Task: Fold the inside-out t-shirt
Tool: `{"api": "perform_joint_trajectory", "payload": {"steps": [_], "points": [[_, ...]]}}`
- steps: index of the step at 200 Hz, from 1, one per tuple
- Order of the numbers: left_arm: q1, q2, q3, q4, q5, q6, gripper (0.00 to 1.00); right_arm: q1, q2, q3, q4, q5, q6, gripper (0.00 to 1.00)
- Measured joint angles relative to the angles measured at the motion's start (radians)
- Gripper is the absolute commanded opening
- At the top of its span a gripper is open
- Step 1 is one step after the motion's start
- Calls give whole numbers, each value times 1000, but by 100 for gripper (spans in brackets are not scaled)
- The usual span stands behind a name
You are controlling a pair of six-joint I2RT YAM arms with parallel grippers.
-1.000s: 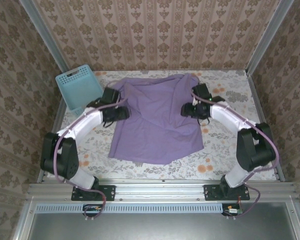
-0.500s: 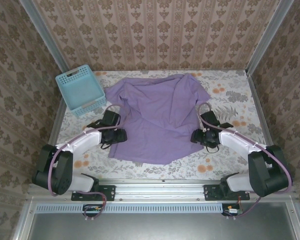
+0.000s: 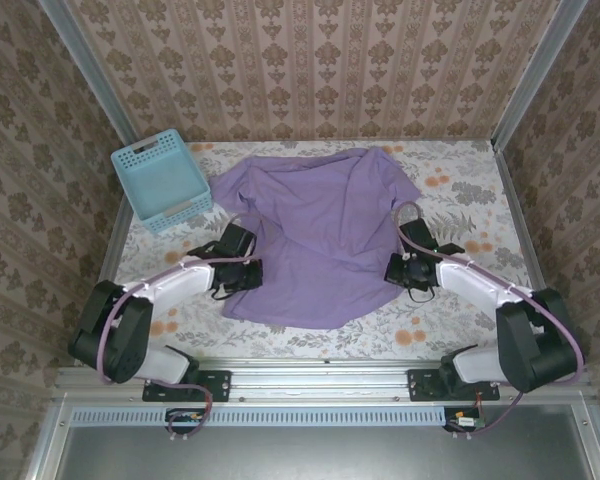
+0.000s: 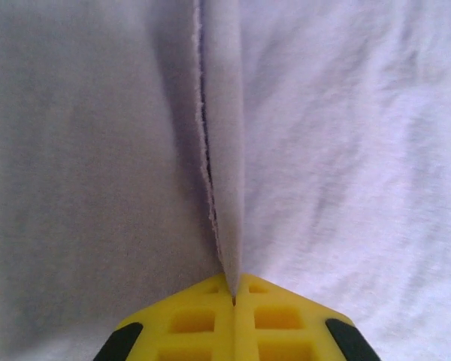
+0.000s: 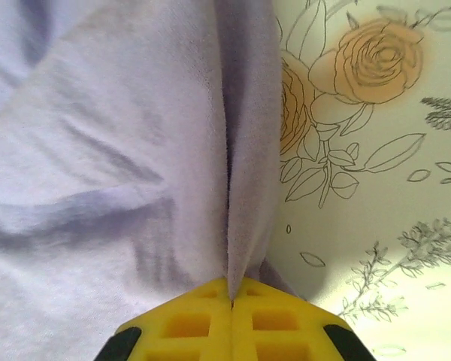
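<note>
The t-shirt (image 3: pixel 315 225) lies spread mid-worktop (image 3: pixel 460 205), collar toward the far edge. The left claw (image 3: pixel 242 276) and right claw (image 3: pixel 400 272) are each closed tight on a thin ridge of cloth at its side edges. Uneven pulling could slip these shallow pinches or lift one layer only. A blue basket (image 3: pixel 160 180) at the far left corner sits just beside a sleeve.

Matt, apparently soft cloth t-shirt (image 3: pixel 320 235)

Lavender t-shirt (image 3: pixel 315 235) lies spread flat mid-table, plain face up.
</note>
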Motion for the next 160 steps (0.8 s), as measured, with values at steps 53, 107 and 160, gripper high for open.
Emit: {"api": "perform_joint_trajectory", "payload": {"steps": [53, 107, 160], "points": [[-36, -253, 27, -71, -11, -23, 0, 12, -184, 163, -208, 100, -43, 0], [140, -134, 158, -74, -17, -23, 0, -58, 72, 462, -262, 76, -119, 22], [161, 180, 221, -68, 27, -2, 4, -71, 333, 496, -219, 79, -161, 60]]}}
